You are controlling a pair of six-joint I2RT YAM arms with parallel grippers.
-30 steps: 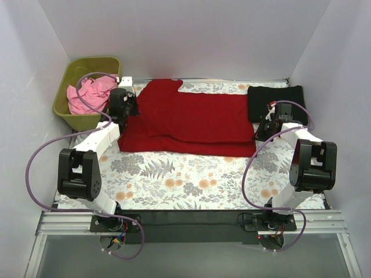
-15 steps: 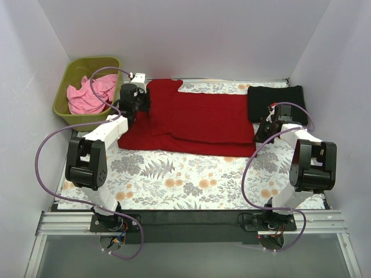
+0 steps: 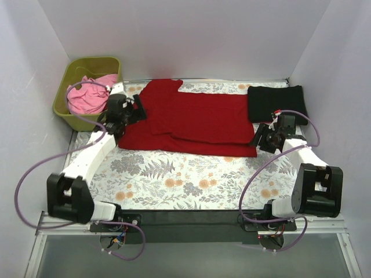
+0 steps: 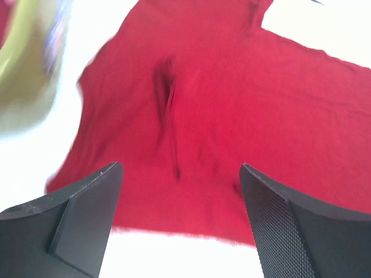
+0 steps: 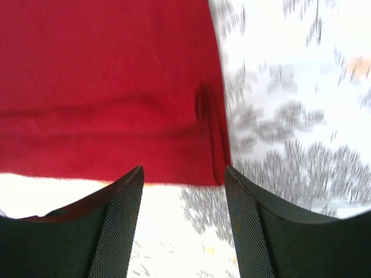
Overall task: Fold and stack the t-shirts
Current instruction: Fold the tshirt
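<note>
A large dark red t-shirt (image 3: 191,119) lies folded lengthwise across the far half of the floral table cloth (image 3: 191,179). My left gripper (image 3: 132,110) hovers open over its left end; the left wrist view shows red cloth (image 4: 232,87) below the open gripper (image 4: 180,168), with nothing between the fingers. My right gripper (image 3: 261,138) stands open at the shirt's right near corner (image 5: 214,168), its fingers apart and nothing held (image 5: 183,169). A folded black t-shirt (image 3: 276,101) sits at the back right. A light pink t-shirt (image 3: 90,97) lies crumpled in the bin.
An olive-green plastic bin (image 3: 66,78) stands at the back left corner, just left of my left gripper. White walls close in the table on three sides. The near half of the floral cloth (image 5: 290,116) bears only the arms.
Both grippers have opened and let go of the red t-shirt. The left gripper swung right, then drew back down-left. The right gripper pulled back toward the near side.
</note>
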